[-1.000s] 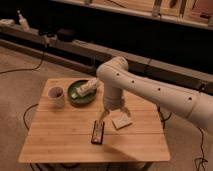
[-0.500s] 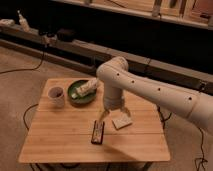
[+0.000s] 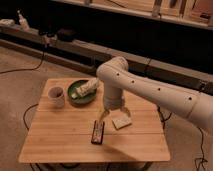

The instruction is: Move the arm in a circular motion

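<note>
tool (image 3: 114, 114): 2 fingers apart, above table (image 3: 60, 136) | arm (image 3: 150, 88): cream-white, thick rounded tubes, dark dots

Slatted light-wood table (image 3: 55, 142): carries all items.
Rear left: white round ceramic cup (image 3: 55, 96).
Just right of the cup: green round plate (image 3: 75, 99), with a pale wrapped oblong packet (image 3: 88, 88) lying on it.
Front centre: dark flat rectangular bar (image 3: 97, 132).
Right of the bar, slightly behind: pale flat square packet (image 3: 121, 122).
Cream-white tube-segment robot arm (image 3: 150, 87): enters from the right and bends down over the table's centre. Its two-finger hand (image 3: 114, 114), fingers spread, hovers well above the table, between bar and square packet, in front of the plate.
</note>
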